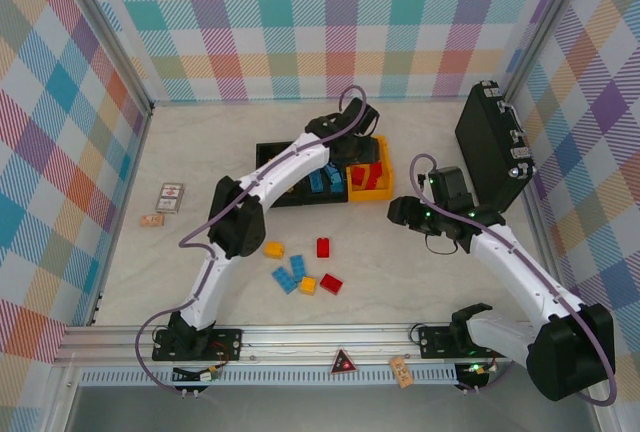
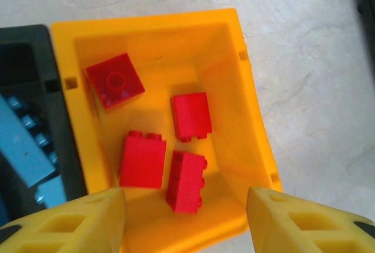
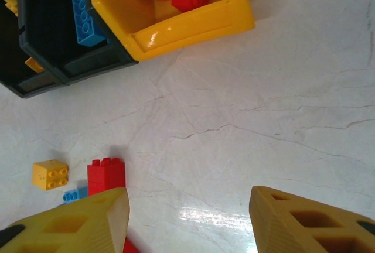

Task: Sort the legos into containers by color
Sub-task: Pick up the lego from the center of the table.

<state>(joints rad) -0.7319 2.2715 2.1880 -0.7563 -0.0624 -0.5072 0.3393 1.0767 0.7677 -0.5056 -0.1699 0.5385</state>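
Note:
The yellow-orange bin (image 2: 146, 21) holds several red legos (image 2: 142, 160); my left gripper (image 2: 184, 221) hangs open above its far half, nothing between the fingers. Beside it a black bin (image 2: 35, 36) holds blue legos (image 2: 23, 142). From above, the three bins stand in a row: black (image 1: 268, 164), black (image 1: 320, 201), yellow-orange (image 1: 372, 194). Loose legos lie nearer the arms: yellow (image 1: 273, 249), red (image 1: 323, 247), blue (image 1: 290, 274), yellow (image 1: 307, 285), red (image 1: 331, 283). My right gripper (image 3: 187, 221) is open over bare table, right of an upright red lego (image 3: 106, 175).
A large black hard case (image 1: 492, 147) stands at the right, close behind the right arm. A small printed card (image 1: 170, 197) and a tiny tan piece (image 1: 151, 220) lie at the left. Checked walls close in the table.

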